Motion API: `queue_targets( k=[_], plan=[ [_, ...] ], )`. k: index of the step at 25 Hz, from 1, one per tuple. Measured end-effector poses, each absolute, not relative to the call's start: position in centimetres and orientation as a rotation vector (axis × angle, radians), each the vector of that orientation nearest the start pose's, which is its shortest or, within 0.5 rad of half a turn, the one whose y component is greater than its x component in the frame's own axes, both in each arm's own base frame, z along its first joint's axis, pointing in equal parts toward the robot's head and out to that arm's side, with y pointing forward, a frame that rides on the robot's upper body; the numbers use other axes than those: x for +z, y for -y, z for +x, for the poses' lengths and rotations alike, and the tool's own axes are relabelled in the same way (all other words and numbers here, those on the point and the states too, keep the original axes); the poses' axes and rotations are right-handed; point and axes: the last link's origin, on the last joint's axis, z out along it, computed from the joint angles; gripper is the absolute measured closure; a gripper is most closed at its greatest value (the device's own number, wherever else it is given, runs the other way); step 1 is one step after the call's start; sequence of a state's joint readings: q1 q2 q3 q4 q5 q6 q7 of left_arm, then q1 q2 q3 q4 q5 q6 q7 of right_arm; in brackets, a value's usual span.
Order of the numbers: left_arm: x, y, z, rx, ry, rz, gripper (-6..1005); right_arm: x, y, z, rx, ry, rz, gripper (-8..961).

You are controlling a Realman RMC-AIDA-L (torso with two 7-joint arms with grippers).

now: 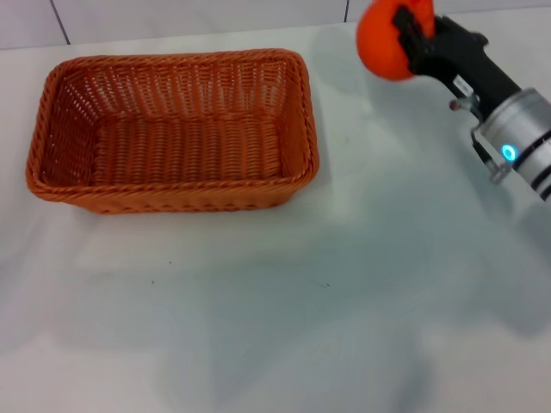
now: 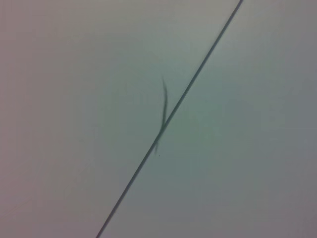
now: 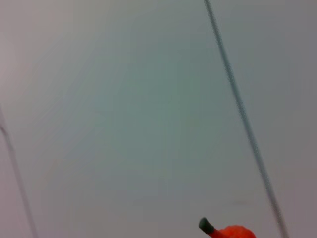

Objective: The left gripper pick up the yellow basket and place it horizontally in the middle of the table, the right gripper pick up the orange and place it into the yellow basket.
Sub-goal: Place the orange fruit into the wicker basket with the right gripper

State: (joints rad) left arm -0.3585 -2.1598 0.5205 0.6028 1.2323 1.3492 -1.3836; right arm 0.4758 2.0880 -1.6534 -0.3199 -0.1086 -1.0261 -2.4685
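Note:
The basket, orange-brown woven wicker, lies lengthwise and empty on the white table, at the far left-centre in the head view. My right gripper, black with a blue light on its wrist, is shut on the orange and holds it in the air at the far right, to the right of the basket's right end. The orange's top and dark stem show in the right wrist view. My left gripper is not in view.
The table's far edge meets a light wall behind the basket. The left wrist view shows only a plain pale surface with a dark seam line.

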Motion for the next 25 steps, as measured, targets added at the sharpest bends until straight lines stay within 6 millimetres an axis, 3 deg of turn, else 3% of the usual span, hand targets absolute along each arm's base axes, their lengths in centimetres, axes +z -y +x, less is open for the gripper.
queue_targets(
  k=[4, 8, 15, 19, 25],
  plan=[
    [7.5, -33.0, -30.9, -1.347, 0.884, -1.636, 272, -3.1, -38.0, 24.0, -1.039, 1.892, -0.663, 701],
    [7.6, -33.0, -30.9, -1.341, 0.874, -1.636, 272, -5.1, -39.5, 19.9, -0.898, 2.008, -0.585, 733],
    [7.6, -33.0, -31.0, -1.340, 0.871, -1.634, 271, -7.6, -39.3, 16.1, -0.697, 2.129, -0.521, 817],
    [7.7, -33.0, -31.0, -1.338, 0.870, -1.634, 271, -8.6, -38.7, 15.2, -0.629, 2.168, -0.508, 832],
    [7.7, -33.2, -30.8, -1.335, 0.862, -1.637, 272, -8.7, -38.3, 15.4, -0.579, 2.162, -0.559, 855]
  ],
)
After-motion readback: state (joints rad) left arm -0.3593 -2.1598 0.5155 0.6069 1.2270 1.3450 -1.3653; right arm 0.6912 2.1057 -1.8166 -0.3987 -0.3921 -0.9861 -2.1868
